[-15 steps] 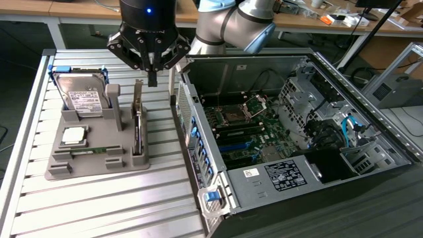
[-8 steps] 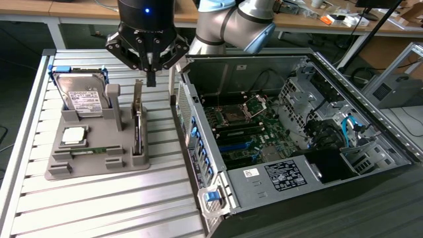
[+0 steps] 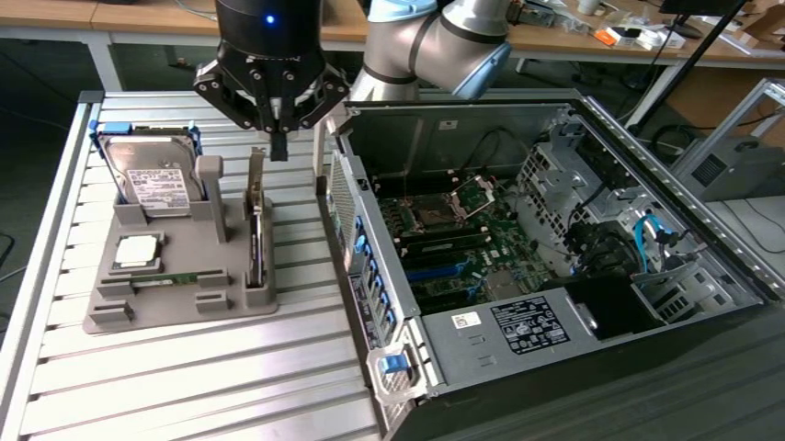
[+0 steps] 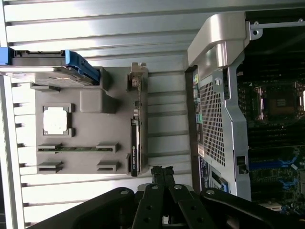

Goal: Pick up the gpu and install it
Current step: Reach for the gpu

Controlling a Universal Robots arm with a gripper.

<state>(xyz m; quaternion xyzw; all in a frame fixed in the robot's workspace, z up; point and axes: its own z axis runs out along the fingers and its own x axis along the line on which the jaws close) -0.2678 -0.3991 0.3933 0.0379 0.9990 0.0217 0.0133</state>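
Plainly, in the exterior view the gripper [image 3: 278, 145] hangs with its two fingers pressed together and nothing between them. The gpu [image 3: 256, 234] stands on edge in a slot of the grey holder [image 3: 172, 317], on the side nearest the open computer case [image 3: 552, 230]. Its long axis runs from near to far, with the silver bracket [image 3: 255, 175] rising at the far end. The fingertips sit high above the card, a little toward the exterior view's right, clear of the bracket and touching nothing. So the card lies below the gripper. On the same holder, the hard drive [image 3: 147, 179] stands well to the exterior view's left.

In the wrist view the gripper [image 4: 162, 172] again shows closed and empty. The gpu [image 4: 136, 138] reads as a slim dark blade seen edge-on, with a strip of green board and a small label near one end and the silver bracket [image 4: 137, 78] at the end farther from the fingertips. It lies between the memory strip [image 4: 76, 148] and the case wall [image 4: 214, 119], its length roughly in line with the fingers but offset toward the holder [image 4: 90, 126].
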